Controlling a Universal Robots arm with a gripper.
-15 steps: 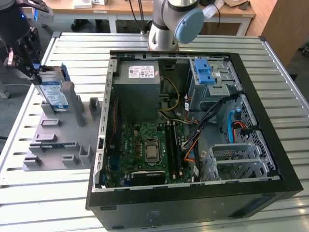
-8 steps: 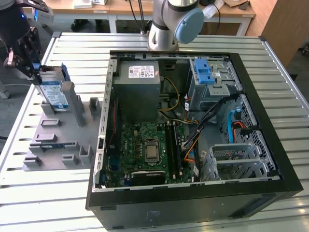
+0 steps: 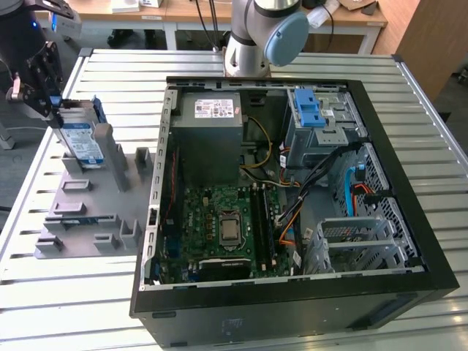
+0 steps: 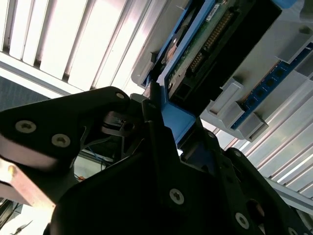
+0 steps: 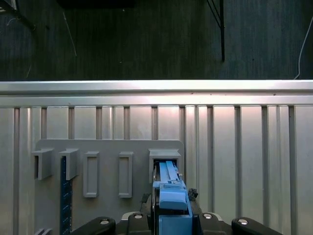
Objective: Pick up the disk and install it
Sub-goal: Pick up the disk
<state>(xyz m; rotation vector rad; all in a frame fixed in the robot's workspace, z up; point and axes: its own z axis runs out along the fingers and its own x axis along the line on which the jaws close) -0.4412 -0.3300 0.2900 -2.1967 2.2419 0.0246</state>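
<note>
1. Exterior view: the gripper (image 3: pixel 54 111) clamps the disk (image 3: pixel 82 142) by its top edge. The disk stands beneath in the grey rack (image 3: pixel 88 212), its label illegible.
2. Second wrist view: the fingers (image 4: pixel 154 105) pinch its blue bracket (image 4: pixel 177 126), and the far end is cut off.
3. First wrist view: the bracket hides the drive.

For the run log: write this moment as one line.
hand: shut on disk | disk: upright at grey fixture | computer case: open

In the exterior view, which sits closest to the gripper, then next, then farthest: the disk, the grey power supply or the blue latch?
1. The disk, in the gripper, at the exterior view's left.
2. The grey power supply, inside the case.
3. The blue latch, farther toward the exterior view's right.
</note>
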